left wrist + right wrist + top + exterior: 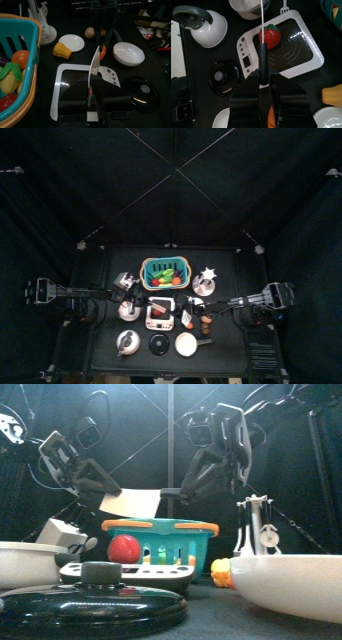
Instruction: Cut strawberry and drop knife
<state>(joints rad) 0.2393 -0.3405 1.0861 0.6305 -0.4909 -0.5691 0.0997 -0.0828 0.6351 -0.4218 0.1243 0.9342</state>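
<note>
Right claw point(261, 92) pinched on the black handle of the knife point(261, 60), blade edge-down and lined up over the strawberry point(270, 35) so one press should split it. The strawberry lies on the white toy stove, near its edge. Left claw point(90, 97) waits part-spread beside the stove; the knife's blade is between its jaws.
</note>
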